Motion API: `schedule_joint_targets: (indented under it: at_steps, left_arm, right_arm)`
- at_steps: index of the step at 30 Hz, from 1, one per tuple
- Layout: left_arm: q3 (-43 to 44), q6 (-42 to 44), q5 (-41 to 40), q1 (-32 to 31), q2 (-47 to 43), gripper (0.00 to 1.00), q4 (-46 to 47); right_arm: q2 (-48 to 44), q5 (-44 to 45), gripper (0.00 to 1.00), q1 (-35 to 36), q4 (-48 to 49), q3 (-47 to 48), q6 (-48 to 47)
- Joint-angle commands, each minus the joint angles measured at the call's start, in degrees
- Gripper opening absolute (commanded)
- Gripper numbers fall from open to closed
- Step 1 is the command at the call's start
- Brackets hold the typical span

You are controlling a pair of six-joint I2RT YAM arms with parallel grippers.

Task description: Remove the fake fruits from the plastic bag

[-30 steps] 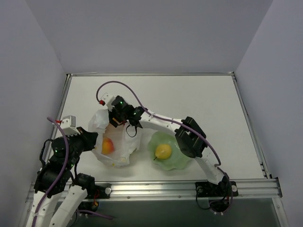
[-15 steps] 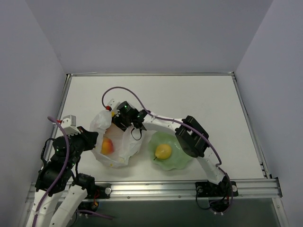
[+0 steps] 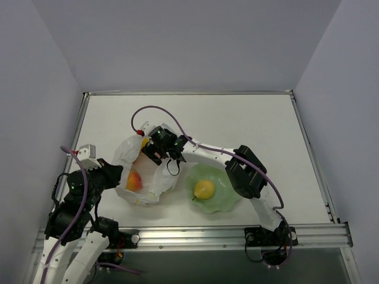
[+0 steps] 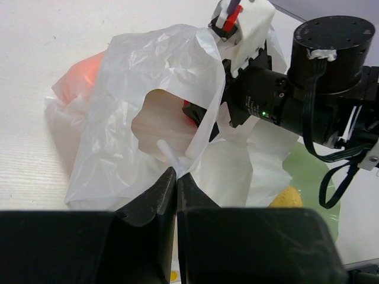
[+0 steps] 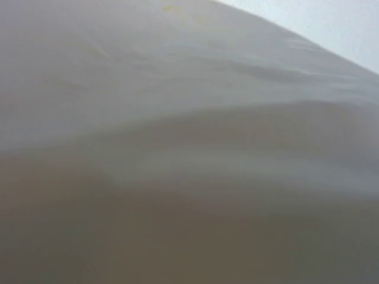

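Pushed lower into the plastic bag over the last second: right end effector, jaws buried in film, spread impossible to tell. Inside the bag, orange-pink fruit. Clamped fully closed on the bag's near edge: left end effector. Just beside, yellow pear on green plate, all on the counter.

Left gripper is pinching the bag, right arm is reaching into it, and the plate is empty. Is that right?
Not quite. The plate is not empty: a yellow pear lies on it, as the top view shows. The left gripper does pinch the bag, and the right arm reaches into it.
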Motion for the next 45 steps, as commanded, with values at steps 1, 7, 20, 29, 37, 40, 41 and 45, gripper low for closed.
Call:
schedule_joint_targets:
  at_steps: [1,7,20,29,37,40,41,45]
  left_arm:
    - [1.2,0.3,-0.2,-0.3,-0.1,0.02,1.2]
    - [1.4,0.4,-0.2,-0.3,-0.5,0.03,1.1]
    - [0.5,0.0,0.5,-0.3,1.2,0.02,3.2]
    - [0.5,-0.8,-0.9,-0.3,0.4,0.02,4.1]
    - [-1.4,-1.4,-3.1,-0.3,-0.4,0.02,4.8]
    - [-2.4,-2.8,-4.1,-0.3,-1.0,0.02,6.2]
    - [-3.0,-3.2,-4.4,-0.3,-1.0,0.02,7.0]
    - [-4.0,-4.9,-5.9,-0.3,-0.5,0.02,8.8]
  right_arm:
    - [-4.2,-0.1,0.94,0.3,-2.4,-1.8,3.2]
    - [-2.6,-1.4,0.86,-0.1,-2.4,-4.9,6.0]
    - [-6.8,-0.3,0.51,0.0,9.4,-5.8,10.6]
    - [-20.6,-27.9,0.52,-3.6,42.8,-23.5,29.4]
    - [-13.3,-32.5,0.57,-4.3,45.8,-22.3,42.5]
    - [-10.3,-39.2,0.6,-5.7,58.6,-24.2,51.1]
    - [-8.9,-43.6,0.61,-6.2,62.9,-24.7,57.3]
    - [-5.8,-43.6,0.61,-8.3,80.6,-24.3,57.3]
